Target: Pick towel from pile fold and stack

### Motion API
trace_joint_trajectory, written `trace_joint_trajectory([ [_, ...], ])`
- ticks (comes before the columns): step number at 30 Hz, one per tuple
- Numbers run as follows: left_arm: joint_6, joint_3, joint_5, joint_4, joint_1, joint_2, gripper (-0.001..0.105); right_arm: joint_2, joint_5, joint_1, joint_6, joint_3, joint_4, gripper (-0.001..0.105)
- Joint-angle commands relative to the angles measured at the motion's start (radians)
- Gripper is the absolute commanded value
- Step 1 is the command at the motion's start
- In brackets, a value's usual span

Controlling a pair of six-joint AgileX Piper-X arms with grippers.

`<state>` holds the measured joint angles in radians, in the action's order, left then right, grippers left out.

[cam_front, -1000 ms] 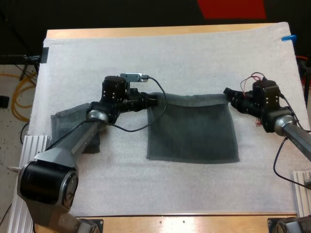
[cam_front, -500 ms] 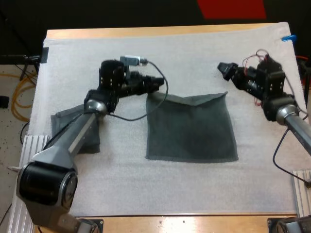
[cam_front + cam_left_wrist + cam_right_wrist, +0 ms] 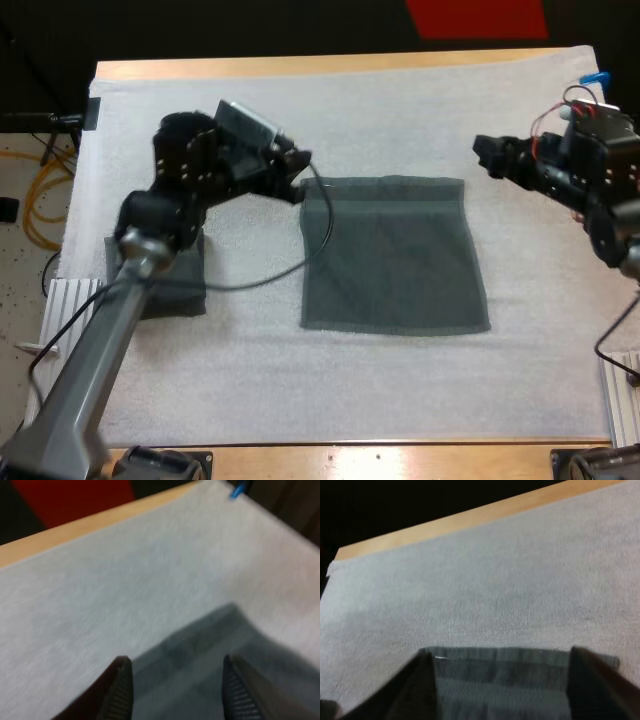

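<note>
The wooden counter [image 3: 330,66] shows as a bare strip well beyond the far hem of the spread towel [image 3: 395,255], and as another strip on the towel's near side. A white mat [image 3: 400,130] covers nearly all the counter between these strips. The spread towel, dark grey-green, lies flat and roughly square on the mat, with a band along its far hem and its edges fairly straight. Well to the left of the spread towel, apart from it, a folded towel [image 3: 185,285] of the same colour rests on the mat, partly hidden.
</note>
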<state>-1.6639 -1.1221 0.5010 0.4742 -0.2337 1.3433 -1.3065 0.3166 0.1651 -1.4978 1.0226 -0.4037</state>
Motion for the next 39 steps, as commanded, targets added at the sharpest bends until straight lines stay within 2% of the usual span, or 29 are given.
trace_joint_trajectory([
  [1,0.042,-0.006,-0.018,0.087,-0.002,-0.043,0.042,0.04,0.001,0.003,-0.021,0.01,-0.069,0.046],
  [4,0.049,-0.006,-0.018,0.2,-0.002,-0.11,0.042,0.101,0.001,0.003,-0.061,0.01,-0.187,0.046],
  [10,0.018,-0.003,-0.018,0.437,-0.002,-0.192,0.042,0.191,-0.006,0.003,-0.08,0.01,-0.466,0.069],
  [13,0.007,0.019,-0.017,0.567,-0.002,-0.195,0.042,0.207,-0.041,0.003,-0.121,0.009,-0.578,0.07],
  [16,0.007,0.086,-0.016,0.618,-0.004,-0.195,0.042,0.21,-0.095,0.003,-0.156,-0.007,-0.643,0.07],
  [18,0.007,0.13,-0.016,0.627,-0.008,-0.195,0.042,0.216,-0.112,0.003,-0.159,-0.028,-0.649,0.07],
  [20,0.002,0.211,-0.013,0.63,-0.008,-0.195,0.042,0.22,-0.122,0.003,-0.159,-0.065,-0.649,0.07],
  [21,-0.001,0.239,-0.014,0.63,-0.008,-0.195,0.044,0.22,-0.123,0.003,-0.159,-0.081,-0.648,0.07],
  [22,-0.011,0.312,-0.014,0.628,-0.008,-0.195,0.053,0.22,-0.122,0.003,-0.159,-0.121,-0.639,0.07],
  [23,-0.02,0.338,-0.014,0.624,-0.008,-0.195,0.056,0.22,-0.122,0.003,-0.157,-0.135,-0.634,0.07],
  [25,-0.043,0.423,-0.013,0.609,-0.008,-0.195,0.059,0.22,-0.118,0.003,-0.137,-0.201,-0.604,0.07],
  [27,-0.064,0.472,-0.01,0.593,-0.008,-0.195,0.059,0.22,-0.109,0.003,-0.119,-0.246,-0.578,0.07],
  [30,-0.066,0.509,-0.011,0.569,-0.008,-0.195,0.059,0.219,-0.107,0.003,-0.088,-0.327,-0.537,0.07],
  [34,-0.068,0.511,-0.011,0.497,-0.008,-0.195,0.059,0.191,-0.029,0.003,-0.023,-0.436,-0.444,0.07],
  [39,-0.106,0.511,-0.006,0.443,-0.008,-0.195,0.058,0.113,0.048,0.003,0.025,-0.486,-0.332,0.07],
])
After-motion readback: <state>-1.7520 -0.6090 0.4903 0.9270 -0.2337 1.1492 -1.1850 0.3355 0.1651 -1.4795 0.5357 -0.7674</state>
